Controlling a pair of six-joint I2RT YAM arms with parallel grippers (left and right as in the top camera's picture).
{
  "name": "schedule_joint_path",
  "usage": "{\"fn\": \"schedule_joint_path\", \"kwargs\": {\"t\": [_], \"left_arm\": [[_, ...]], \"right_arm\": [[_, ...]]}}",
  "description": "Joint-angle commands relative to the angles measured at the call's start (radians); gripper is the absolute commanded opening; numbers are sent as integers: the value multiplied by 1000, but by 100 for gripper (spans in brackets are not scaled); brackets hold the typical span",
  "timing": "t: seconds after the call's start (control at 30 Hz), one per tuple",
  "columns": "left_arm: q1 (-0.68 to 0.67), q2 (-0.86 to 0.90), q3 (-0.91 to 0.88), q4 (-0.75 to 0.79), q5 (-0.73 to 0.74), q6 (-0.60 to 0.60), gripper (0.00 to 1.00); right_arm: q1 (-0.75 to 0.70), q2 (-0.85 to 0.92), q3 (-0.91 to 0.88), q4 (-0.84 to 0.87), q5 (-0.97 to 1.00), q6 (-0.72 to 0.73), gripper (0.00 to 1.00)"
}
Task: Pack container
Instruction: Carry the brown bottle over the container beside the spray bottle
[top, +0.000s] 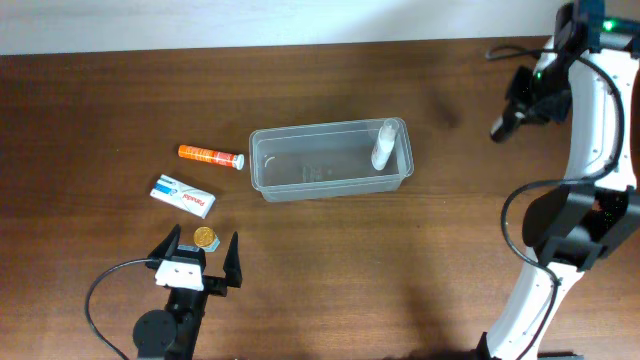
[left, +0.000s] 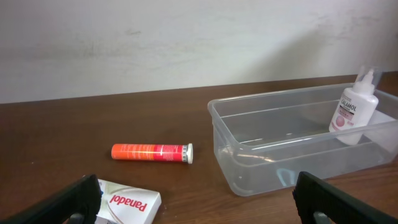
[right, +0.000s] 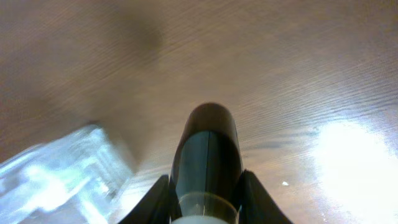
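Observation:
The container (top: 300, 189) is a clear plastic tub at mid-table, also in the left wrist view (left: 280, 168) and blurred at the lower left of the right wrist view (right: 56, 168). A white bottle (top: 384, 145) (left: 353, 109) stands in its right end. My right gripper (top: 503, 127) (right: 206, 183) hangs high to the right of the tub, shut on a dark round-ended cylinder (right: 207, 146). My left gripper (top: 203, 246) (left: 199, 208) stands wide open near the front left, with nothing held.
An orange tube (top: 210, 155) (left: 151, 152) lies left of the tub. A white Panadol box (top: 183, 195) (left: 130, 200) lies in front of it, by my left finger. A small gold round thing (top: 204, 237) lies on the table near my left gripper. A white wall runs along the back.

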Motion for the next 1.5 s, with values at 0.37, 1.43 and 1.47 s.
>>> {"fn": "schedule_joint_path", "kwargs": {"t": [0.37,1.43,1.47], "left_arm": [[5,-10,-8,2,8,19,99],[5,-10,-8,2,8,19,99],[5,-10,-8,2,8,19,99]], "right_arm": [[372,-22,348,-96,-132,-68,26],[691,-18,-257,83,288,122,26],[688,-18,-264,88,294,126,26]]}}
